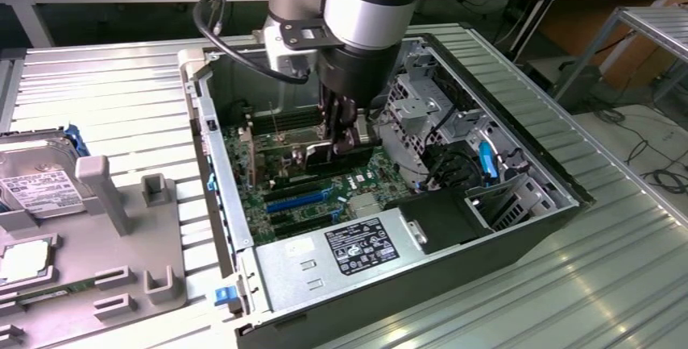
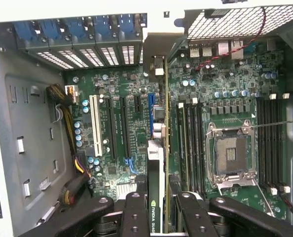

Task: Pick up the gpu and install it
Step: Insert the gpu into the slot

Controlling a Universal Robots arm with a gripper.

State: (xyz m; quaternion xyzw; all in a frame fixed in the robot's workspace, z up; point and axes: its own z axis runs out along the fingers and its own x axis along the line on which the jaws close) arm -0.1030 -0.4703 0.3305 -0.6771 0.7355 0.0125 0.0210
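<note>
Inside the open case [image 1: 205, 123], the drive cage [image 1: 424, 111] and cables [image 1: 446, 168] are crowding the motherboard [image 2: 121, 84]; the arm [image 1: 366, 2] is reaching straight down, its claw [image 2: 158, 212] opening around the gpu [image 2: 155, 158] edge-on.

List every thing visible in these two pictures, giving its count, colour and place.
black and silver open computer case: one, on the ribbed silver metal table, centre of exterior view.
green motherboard: one, inside the case.
silver power supply box with black label: one, at the case's near end.
silver hard drive with white label: one, on the grey plastic fixture, exterior view's left.
thin green and black gpu card: one, edge-on above the motherboard, between the fingers.
silver and grey robot arm: one, reaching into the case.
black end effector: one, opening around the gpu card.
</note>
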